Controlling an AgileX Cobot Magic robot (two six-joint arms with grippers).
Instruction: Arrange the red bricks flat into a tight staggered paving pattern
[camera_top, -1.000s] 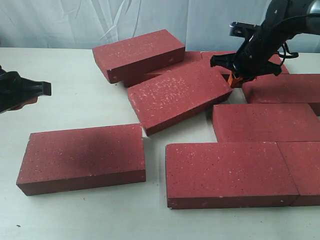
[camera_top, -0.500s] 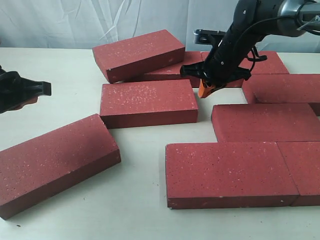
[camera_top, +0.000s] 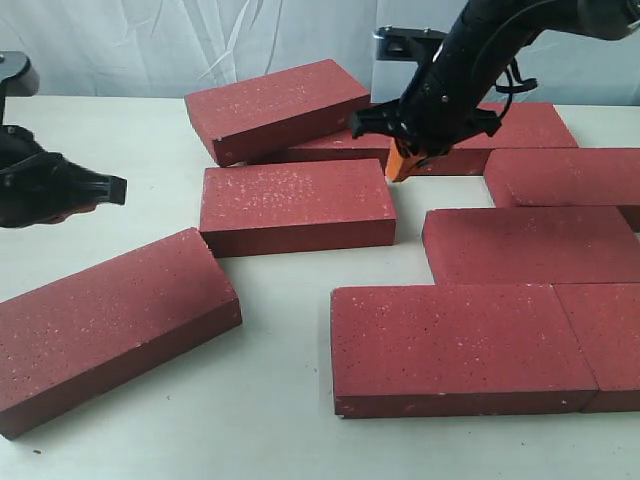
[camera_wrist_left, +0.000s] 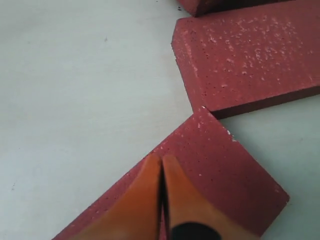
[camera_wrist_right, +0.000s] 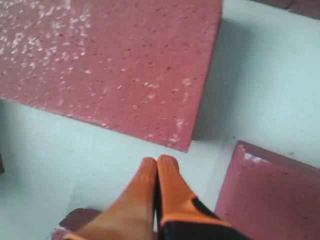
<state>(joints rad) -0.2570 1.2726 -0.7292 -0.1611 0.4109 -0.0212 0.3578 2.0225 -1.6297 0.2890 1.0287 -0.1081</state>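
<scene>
Right gripper (camera_top: 398, 166): fingers pinched tight, nothing btwn them; prob. used as a blunt pusher, not a grasp. Mid brick (camera_top: 297, 205) lies flat just ahead of the tips, corner nearest; in the wrist view a strip of table (camera_top: 130, 135) separates the two, so no contact. Its long axis runs across the exterior view, approx. parallel to the laid rows (camera_top: 460, 345) on the far side of the jaws; the short end facing those rows stands well apart, so not yet tight.

Left gripper (camera_top: 100, 188): fingers also clenched, empty. Skewed brick (camera_top: 110, 325) lies under and ahead of the tips; no contact. It is flat, long axis diagonal, one corner nearly touching the mid brick; prob. needs squaring.

Propped brick (camera_top: 275, 108) sits beyond the right jaws, tilted on others, not flat.
</scene>
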